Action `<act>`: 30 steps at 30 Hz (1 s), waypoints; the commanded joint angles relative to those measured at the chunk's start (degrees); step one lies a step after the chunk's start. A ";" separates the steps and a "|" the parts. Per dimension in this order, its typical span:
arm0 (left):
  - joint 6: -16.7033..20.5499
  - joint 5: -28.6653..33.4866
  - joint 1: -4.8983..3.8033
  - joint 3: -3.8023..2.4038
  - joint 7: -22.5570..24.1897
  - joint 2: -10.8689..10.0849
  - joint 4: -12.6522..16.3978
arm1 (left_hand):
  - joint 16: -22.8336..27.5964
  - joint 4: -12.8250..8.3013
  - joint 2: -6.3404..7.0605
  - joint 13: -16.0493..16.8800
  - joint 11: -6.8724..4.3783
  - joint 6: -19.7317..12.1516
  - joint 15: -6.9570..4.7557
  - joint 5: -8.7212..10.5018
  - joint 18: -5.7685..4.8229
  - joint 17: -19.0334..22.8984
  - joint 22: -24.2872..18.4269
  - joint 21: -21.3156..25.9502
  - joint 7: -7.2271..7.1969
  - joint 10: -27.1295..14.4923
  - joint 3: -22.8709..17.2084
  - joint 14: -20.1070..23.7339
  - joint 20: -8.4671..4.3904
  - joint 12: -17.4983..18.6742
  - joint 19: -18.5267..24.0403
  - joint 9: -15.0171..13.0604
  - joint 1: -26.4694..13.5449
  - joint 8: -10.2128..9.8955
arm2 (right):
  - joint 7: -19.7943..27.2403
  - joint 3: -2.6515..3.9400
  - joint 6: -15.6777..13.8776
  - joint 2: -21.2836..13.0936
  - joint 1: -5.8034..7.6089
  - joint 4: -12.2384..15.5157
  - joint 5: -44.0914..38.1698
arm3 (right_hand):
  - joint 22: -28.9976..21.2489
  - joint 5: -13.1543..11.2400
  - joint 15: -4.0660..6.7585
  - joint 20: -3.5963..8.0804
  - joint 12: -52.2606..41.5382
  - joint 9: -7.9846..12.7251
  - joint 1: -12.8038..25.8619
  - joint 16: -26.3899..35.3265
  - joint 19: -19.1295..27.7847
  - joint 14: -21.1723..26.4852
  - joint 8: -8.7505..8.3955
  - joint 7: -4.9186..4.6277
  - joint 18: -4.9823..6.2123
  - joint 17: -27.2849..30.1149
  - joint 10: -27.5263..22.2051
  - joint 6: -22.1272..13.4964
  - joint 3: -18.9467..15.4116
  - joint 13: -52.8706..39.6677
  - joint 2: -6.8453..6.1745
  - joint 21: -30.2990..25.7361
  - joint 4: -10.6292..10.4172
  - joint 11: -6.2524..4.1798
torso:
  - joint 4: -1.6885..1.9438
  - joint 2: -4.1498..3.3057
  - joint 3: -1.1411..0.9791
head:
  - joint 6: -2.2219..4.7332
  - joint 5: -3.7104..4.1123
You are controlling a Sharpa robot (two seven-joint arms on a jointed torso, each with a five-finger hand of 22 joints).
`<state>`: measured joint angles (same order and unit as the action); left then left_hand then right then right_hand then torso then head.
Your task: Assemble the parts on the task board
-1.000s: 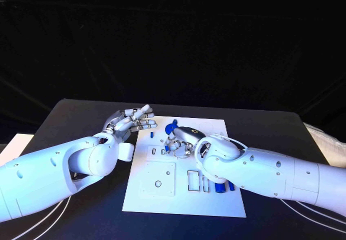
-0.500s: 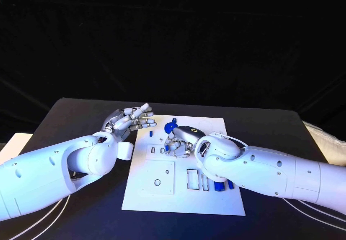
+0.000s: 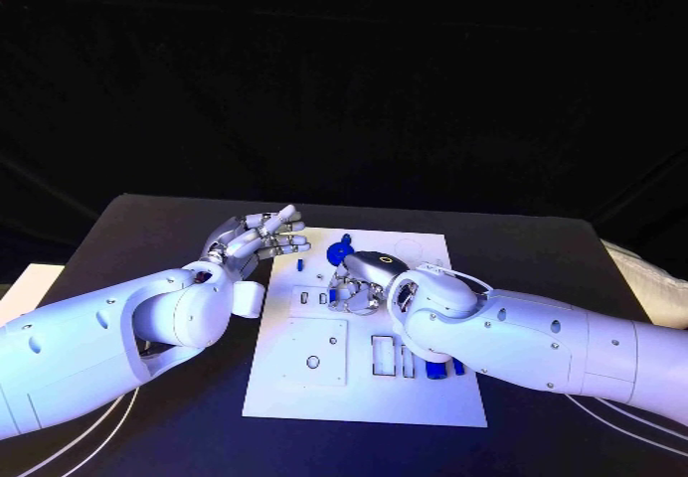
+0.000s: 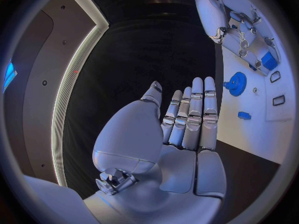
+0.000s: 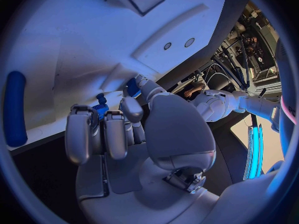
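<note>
Left hand (image 3: 262, 238): hovering over the table (image 3: 158, 224) just off the board's far-left corner, holding nothing; in the left wrist view (image 4: 187, 129) its fingers are lying straight and side by side, the thumb standing a little apart.

Right hand (image 3: 366, 283): reaching down over the board's middle, fingers curling inward; in the right wrist view (image 5: 124, 129) a small blue part (image 5: 101, 109) is sitting right at the fingertips (image 5: 81, 134) (touching, it seems, though a firm pinch cannot be told).

Board (image 3: 430, 397): lying flat in the middle of the table, its long side running near to far, with rectangular cut-outs and small holes showing in its near half.

Gear (image 3: 341, 249): a round blue toothed part sitting on the board's far end, just beyond the right hand; the left wrist view shows it too (image 4: 235, 83).

Small block (image 4: 244, 115): a little blue piece lying on the board near the gear, apart from it.

Blue pegs (image 3: 438, 370): lying in the board's near-right area, partly hidden under the right forearm.

Long blue bar (image 5: 15, 109): lying at the board's edge in the right wrist view, well apart from the fingertips.
</note>
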<state>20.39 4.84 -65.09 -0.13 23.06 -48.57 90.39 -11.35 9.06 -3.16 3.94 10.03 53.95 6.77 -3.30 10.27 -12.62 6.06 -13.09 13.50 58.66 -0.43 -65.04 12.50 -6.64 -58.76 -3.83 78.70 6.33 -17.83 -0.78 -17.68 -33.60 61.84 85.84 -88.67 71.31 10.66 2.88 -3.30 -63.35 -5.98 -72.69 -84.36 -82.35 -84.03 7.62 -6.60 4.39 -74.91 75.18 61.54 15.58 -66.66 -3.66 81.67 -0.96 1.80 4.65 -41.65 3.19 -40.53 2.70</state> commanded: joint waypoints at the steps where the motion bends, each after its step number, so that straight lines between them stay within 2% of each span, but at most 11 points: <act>1: -1.20 0.08 -0.03 -0.04 0.27 0.06 0.09 | 0.18 -0.33 -0.28 -0.07 0.16 -0.31 0.08 -0.28 0.04 -0.07 -0.06 0.39 0.18 -0.29 -0.11 0.50 0.35 0.20 0.12 0.07 0.44 -0.26 | -2.49 -0.39 2.02 -0.16 -0.51 -0.28 -1.33 | -0.16 0.04 -0.40 -0.12 0.50 0.06 0.20 0.27 0.25 -3.75 -0.37 -0.17 -0.58 -4.08 -0.54 -0.50 -0.40 0.25 -0.64 -0.43 -0.08 0.00 | -0.02 0.00 0.02 | 0.00 0.03; 13: -1.29 0.08 -0.03 -0.04 0.15 0.11 0.07 | 0.18 -0.33 -0.28 -0.07 0.16 -0.31 0.08 -0.28 0.04 -0.07 -0.06 0.39 0.18 -0.29 -0.11 0.50 0.35 0.20 0.12 0.07 0.44 -0.26 | -1.90 -0.39 0.42 0.08 -0.62 -0.11 -1.41 | -0.63 0.93 -0.78 -0.52 2.34 0.23 2.07 0.53 0.46 -3.67 -1.00 -0.55 -0.49 -3.87 -1.71 -1.55 -2.56 1.83 -2.37 -0.78 -1.19 0.41 | 0.02 0.01 0.02 | -0.02 0.14; 16: -1.34 0.08 -0.03 -0.04 0.11 0.12 0.07 | 0.18 -0.33 -0.28 -0.07 0.16 -0.31 0.08 -0.28 0.04 -0.07 -0.06 0.39 0.18 -0.29 -0.11 0.50 0.35 0.20 0.12 0.07 0.44 -0.26 | -1.92 -0.39 -0.76 0.05 -0.66 0.01 -1.41 | -0.79 0.93 -0.85 -0.62 3.10 0.26 2.82 0.62 0.53 -3.65 -1.20 -0.59 -0.46 -3.82 -2.23 -1.96 -3.79 2.51 -2.86 -0.90 -1.87 0.48 | 0.02 -0.02 0.03 | -0.07 0.16; 19: -1.42 0.08 -0.03 -0.04 0.05 0.13 0.05 | 0.18 -0.33 -0.28 -0.07 0.16 -0.31 0.08 -0.28 0.04 -0.07 -0.06 0.39 0.18 -0.29 -0.11 0.50 0.35 0.20 0.12 0.07 0.44 -0.26 | -1.72 -0.40 -3.08 -0.08 -0.76 0.31 -1.40 | -0.92 0.82 -0.96 -0.71 3.94 0.39 3.53 0.71 0.59 -3.64 -1.61 -0.72 -0.44 -3.77 -2.87 -2.82 -5.28 3.27 -3.35 -1.01 -2.69 0.64 | -0.02 -0.02 0.01 | -0.09 0.15; 25: -1.61 0.06 -0.02 -0.04 -0.14 0.22 -0.05 | 0.24 -0.44 -0.30 -0.06 0.17 -0.35 0.08 -0.27 0.06 -0.14 -0.11 0.47 0.20 -0.31 -0.10 0.49 0.36 0.21 0.09 0.07 0.42 -0.25 | 0.02 -0.37 -9.74 -0.73 -1.16 1.61 -1.33 | -1.12 0.88 -1.15 -0.88 4.53 0.53 3.60 0.85 0.67 -3.61 -2.03 -0.97 -0.40 -3.70 -3.55 -3.87 -7.25 3.90 -3.59 -1.16 -3.72 0.89 | -0.06 -0.03 -0.04 | 0.01 0.13; 28: -1.67 -0.72 -0.02 -0.04 -0.55 0.24 -0.17 | -0.39 -0.81 -0.43 -0.02 -0.01 -0.23 -0.27 -0.29 0.20 -0.74 0.00 0.17 0.04 -0.13 -0.14 -0.86 0.15 0.12 -0.96 0.03 0.39 -0.12 | 1.58 -0.23 -12.87 -1.54 -1.28 2.91 -1.19 | -1.21 0.91 -1.20 -0.92 4.57 0.55 3.52 0.88 0.70 -3.61 -2.11 -1.03 -0.39 -3.67 -3.66 -4.08 -7.72 3.97 -3.64 -1.21 -3.95 0.93 | -0.13 -0.01 -0.10 | 0.07 0.02; 30: -1.62 -1.85 -0.02 -0.04 -1.07 0.21 -0.29 | -1.60 -1.11 -0.58 0.04 -0.41 0.04 -0.87 -0.29 0.27 -1.76 0.34 -0.60 -0.25 0.28 -0.13 -3.12 -0.44 -0.05 -2.79 0.00 0.22 0.08 | 2.80 0.03 -14.10 -2.30 -1.31 3.98 -0.91 | -1.21 0.91 -1.20 -0.92 4.57 0.55 3.52 0.88 0.70 -3.61 -2.11 -1.03 -0.39 -3.67 -3.66 -4.08 -7.72 3.97 -3.64 -1.21 -3.95 0.93 | -0.17 0.03 -0.10 | 0.09 0.03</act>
<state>20.04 4.63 -65.09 -0.13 22.60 -48.44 90.13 -12.52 8.33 -3.39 3.94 9.89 53.95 6.08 -3.30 10.27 -14.11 6.22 -13.37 13.50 58.80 -0.51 -67.49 12.25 -6.64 -61.01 -3.83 78.93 6.33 -17.70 -0.88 -26.57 -35.51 60.58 89.07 -89.45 70.16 11.31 2.05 -3.91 -59.14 -5.52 -69.24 -83.60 -81.75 -84.02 5.83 -7.48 4.39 -74.90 71.91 57.81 8.13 -62.75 -7.11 80.69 -4.90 2.64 4.55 -41.67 3.12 -40.50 2.75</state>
